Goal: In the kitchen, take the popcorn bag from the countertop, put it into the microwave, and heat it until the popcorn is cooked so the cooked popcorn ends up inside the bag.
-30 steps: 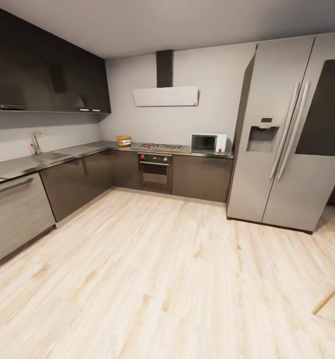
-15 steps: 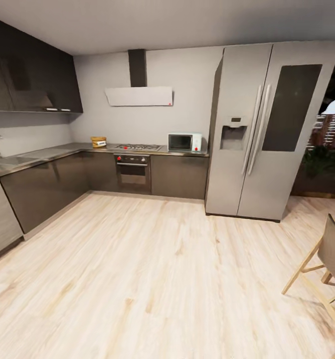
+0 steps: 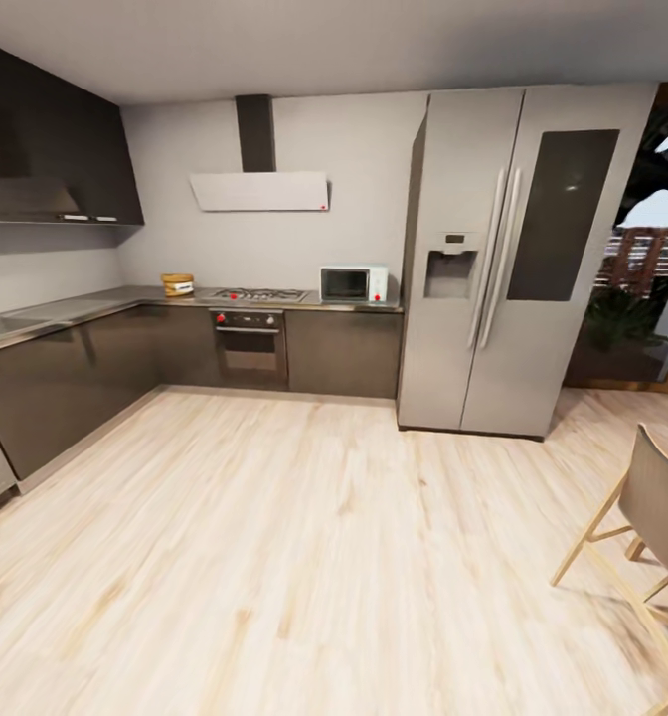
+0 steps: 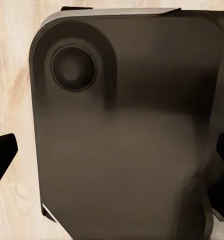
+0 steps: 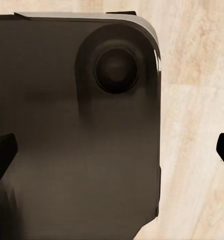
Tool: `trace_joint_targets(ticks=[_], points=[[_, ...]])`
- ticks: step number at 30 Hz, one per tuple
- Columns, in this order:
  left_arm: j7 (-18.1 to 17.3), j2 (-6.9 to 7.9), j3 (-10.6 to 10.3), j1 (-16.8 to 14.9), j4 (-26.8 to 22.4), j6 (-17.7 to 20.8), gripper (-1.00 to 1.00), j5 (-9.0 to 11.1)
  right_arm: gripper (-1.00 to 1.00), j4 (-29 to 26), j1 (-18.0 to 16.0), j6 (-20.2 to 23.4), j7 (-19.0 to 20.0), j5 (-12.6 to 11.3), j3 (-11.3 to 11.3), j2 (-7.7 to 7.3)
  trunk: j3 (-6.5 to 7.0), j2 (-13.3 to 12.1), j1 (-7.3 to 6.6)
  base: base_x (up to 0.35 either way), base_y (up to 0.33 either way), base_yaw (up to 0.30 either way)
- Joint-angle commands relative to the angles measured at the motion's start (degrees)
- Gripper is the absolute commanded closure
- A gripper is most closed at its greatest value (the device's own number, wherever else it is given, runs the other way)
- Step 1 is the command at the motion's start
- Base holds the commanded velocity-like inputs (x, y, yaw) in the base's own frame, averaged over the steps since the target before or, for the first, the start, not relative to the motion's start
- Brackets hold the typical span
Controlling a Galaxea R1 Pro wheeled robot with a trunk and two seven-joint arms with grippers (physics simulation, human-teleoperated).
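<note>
Popcorn bag (image 3: 177, 284) left of centre, on countertop (image 3: 125, 298) beside hob (image 3: 258, 294); microwave (image 3: 353, 283) further right. We judge approach step: drive closer first. Both grippers' fingertips spread wide, holding nothing.

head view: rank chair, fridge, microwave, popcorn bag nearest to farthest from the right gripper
1. chair, near right.
2. fridge, right of centre.
3. microwave, far countertop, beside the fridge.
4. popcorn bag, far left corner; nearly level with the microwave, so tentative.

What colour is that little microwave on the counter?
Pale mint-blue microwave with a dark glass door, best seen in the head view.
</note>
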State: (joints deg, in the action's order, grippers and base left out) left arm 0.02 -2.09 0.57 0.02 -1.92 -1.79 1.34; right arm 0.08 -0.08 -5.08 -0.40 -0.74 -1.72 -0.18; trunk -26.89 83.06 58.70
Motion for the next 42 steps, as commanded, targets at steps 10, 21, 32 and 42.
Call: trace_joint_targets(ticks=[10, 21, 32, 42], points=[[0.0, 0.05, 0.1, 0.0, 0.0, 0.1, -1.00, 0.2, -1.00, 0.0, 0.0, -0.2, -0.1, -0.1, 0.0, -0.07, -0.04, 0.0, 0.03, 0.324, 0.000, 0.000], [0.0, 0.07, 0.1, 0.0, 0.0, 0.0, -1.00, 0.2, -1.00, 0.3, 0.0, -0.2, -0.1, -0.1, 0.0, -0.09, -0.04, 0.0, 0.03, 0.326, 0.000, 0.000], [0.0, 0.06, 0.1, 0.0, 0.0, 0.0, -1.00, 0.2, -1.00, 0.3, 0.0, -0.2, -0.1, -0.1, 0.0, -0.09, -0.04, 0.0, 0.03, 0.325, 0.082, 0.000], [0.0, -0.01, 0.1, 0.0, 0.0, 0.1, -1.00, 0.2, -1.00, 0.3, 0.0, -0.2, -0.1, -0.1, 0.0, -0.09, -0.04, 0.0, 0.03, 0.325, 0.117, 0.000]])
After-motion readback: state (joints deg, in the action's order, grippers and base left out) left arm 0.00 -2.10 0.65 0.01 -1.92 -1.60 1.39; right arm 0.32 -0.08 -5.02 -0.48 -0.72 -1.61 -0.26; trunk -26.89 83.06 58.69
